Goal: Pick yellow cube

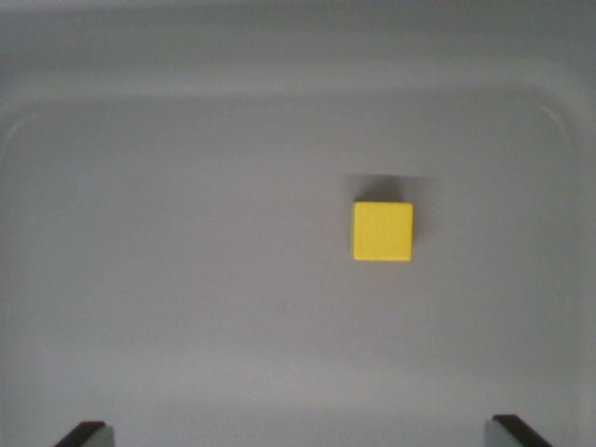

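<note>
A bare test setup: a plain grey tray point(186, 121) with raised, rounded rim.

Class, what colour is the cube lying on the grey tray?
Yellow. The cube shows plainly in the wrist view.

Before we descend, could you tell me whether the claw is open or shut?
Open: the claw shows its two fingertips far apart at the bottom corners, nothing between them; the yellow cube lies ahead.
</note>
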Robot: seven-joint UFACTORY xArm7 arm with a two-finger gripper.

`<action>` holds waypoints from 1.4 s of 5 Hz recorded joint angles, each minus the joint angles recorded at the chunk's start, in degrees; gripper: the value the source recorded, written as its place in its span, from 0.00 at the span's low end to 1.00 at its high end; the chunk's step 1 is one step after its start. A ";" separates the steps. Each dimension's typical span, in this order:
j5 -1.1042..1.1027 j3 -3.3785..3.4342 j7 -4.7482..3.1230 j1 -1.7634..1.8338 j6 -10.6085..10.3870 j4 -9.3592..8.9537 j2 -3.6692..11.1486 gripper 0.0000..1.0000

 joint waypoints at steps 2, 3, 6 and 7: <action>0.08 -0.12 -0.35 -0.11 -1.65 -0.88 0.92 0.00; 0.08 -0.12 -0.35 -0.11 -1.65 -0.88 0.92 0.00; 0.26 -0.40 -1.21 -0.39 -5.67 -3.02 3.16 0.00; 0.26 -0.40 -1.21 -0.39 -5.67 -3.02 3.16 0.00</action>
